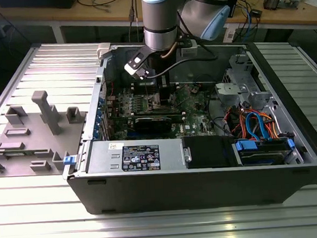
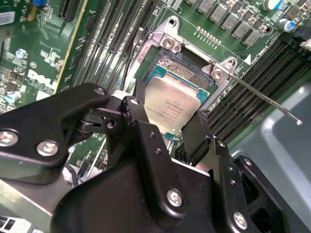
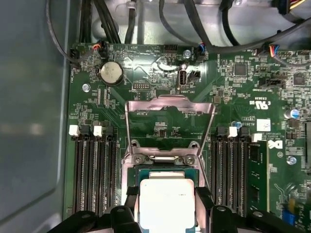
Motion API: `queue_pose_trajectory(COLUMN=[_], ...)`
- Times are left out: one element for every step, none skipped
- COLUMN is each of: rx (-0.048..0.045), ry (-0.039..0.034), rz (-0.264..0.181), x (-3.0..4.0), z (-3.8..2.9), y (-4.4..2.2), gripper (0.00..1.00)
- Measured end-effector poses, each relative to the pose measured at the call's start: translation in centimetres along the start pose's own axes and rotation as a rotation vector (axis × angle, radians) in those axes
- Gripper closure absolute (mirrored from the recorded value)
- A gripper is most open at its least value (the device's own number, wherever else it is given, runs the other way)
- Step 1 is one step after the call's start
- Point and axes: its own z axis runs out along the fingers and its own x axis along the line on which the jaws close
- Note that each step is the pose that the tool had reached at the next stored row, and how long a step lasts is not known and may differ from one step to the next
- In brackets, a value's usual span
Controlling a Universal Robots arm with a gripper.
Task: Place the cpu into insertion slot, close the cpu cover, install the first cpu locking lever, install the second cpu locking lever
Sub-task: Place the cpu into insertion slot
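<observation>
Clamping the cpu (image 2: 171, 102) edge to edge in the gripper (image 2: 164, 116), pressing a black finger (image 3: 132, 196) against each side. Holding it silver face up right over the insertion slot (image 2: 181, 64), leaving a strip of socket contacts showing past one edge; seated or just above, not telling. Facing the cpu cover (image 3: 170, 100), swung up and open behind the slot. Sitting near a thin locking lever (image 2: 265, 98) sticking out free over the memory slots (image 2: 272, 58). Reaching down on the arm (image 1: 159, 15) into the open computer case (image 1: 206, 181), working over the green motherboard (image 1: 193, 103).
</observation>
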Motion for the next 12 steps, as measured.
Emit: queue_pose_trajectory(rx=[0.0001, 0.0, 0.0001, 0.0001, 0.0, 0.0002, 0.0002, 0.0001, 0.0001, 0.0001, 0.0001, 0.0001], ry=[-0.0002, -0.0001, -0.0002, -0.0001, 0.0, -0.0002, -0.0003, -0.0001, -0.0001, -0.0001, -0.0001, -0.0001], rz=[0.0, 0.0, 0.0, 0.0, 0.0, 0.0, 0.0, 0.0, 0.0, 0.0, 0.0, 0.0], x=[0.0, 0.01, 0.01, 0.01, 0.02, 0.01, 0.01, 0.02, 0.02, 0.02, 0.02, 0.02], z=[0.18, 0.3, 0.39, 0.51, 0.57, 0.58, 0.59, 0.63, 0.67, 0.67, 0.68, 0.68], y=[-0.08, -0.12, -0.16, -0.18, -0.18, -0.19, -0.19, -0.19, -0.19, -0.19, -0.19, -0.19], gripper=[0.46, 0.46, 0.46, 0.46, 0.46, 0.46, 0.46, 0.46, 0.46, 0.46, 0.46, 0.46])
